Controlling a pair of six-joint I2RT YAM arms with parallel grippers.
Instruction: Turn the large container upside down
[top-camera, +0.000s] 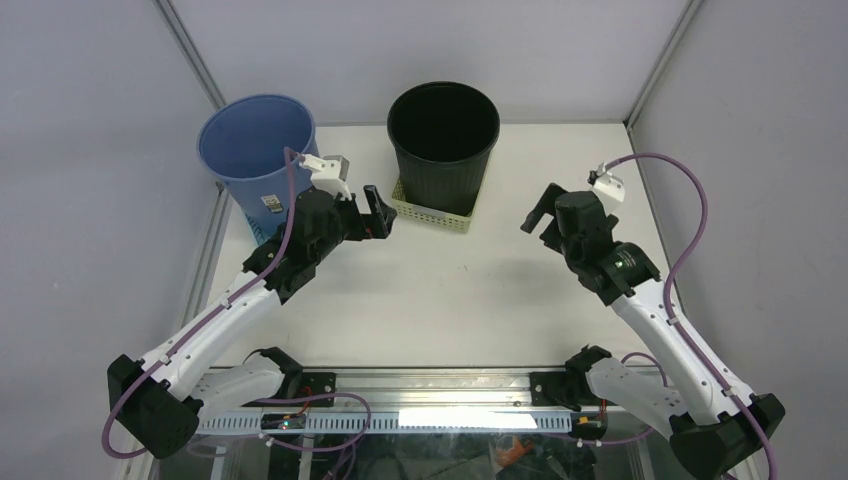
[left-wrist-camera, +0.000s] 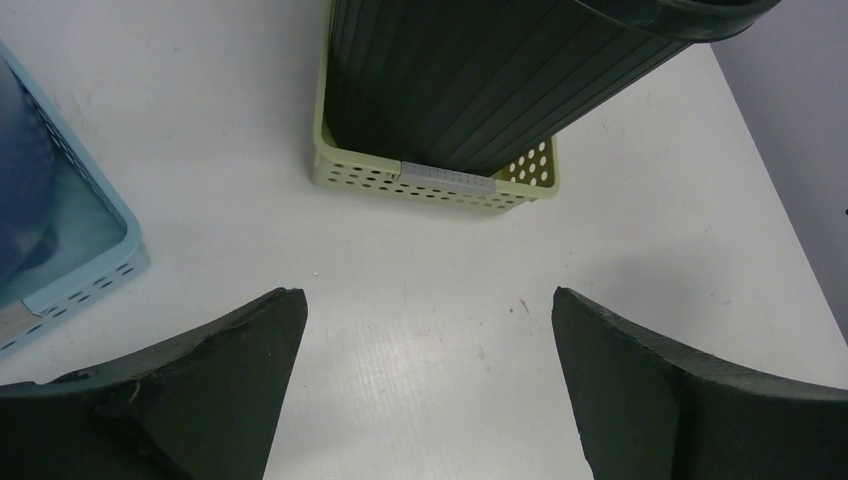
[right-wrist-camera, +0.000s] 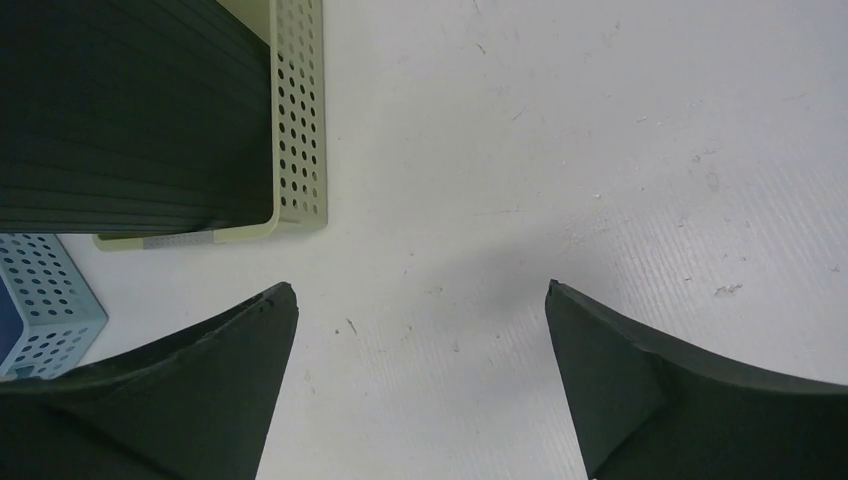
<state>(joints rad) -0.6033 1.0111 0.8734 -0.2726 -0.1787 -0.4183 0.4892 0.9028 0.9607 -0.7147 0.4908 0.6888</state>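
Toward the back of the white table (top-camera: 450, 300), a pale yellow-green perforated basket (left-wrist-camera: 350, 172) with a grey label strip (left-wrist-camera: 447, 178) on its near wall, and apart to its left, at the table's edge, a light blue perforated basket (left-wrist-camera: 90, 270) holding an upright blue bin (top-camera: 255, 150), open at the top, grey walls (top-camera: 90, 100) around.

A white table (top-camera: 450, 290), faintly scuffed, fills the frame's centre. Plain grey walls (top-camera: 90, 150) enclose it left, back and right, with metal struts (top-camera: 196, 60) running down from both upper corners.
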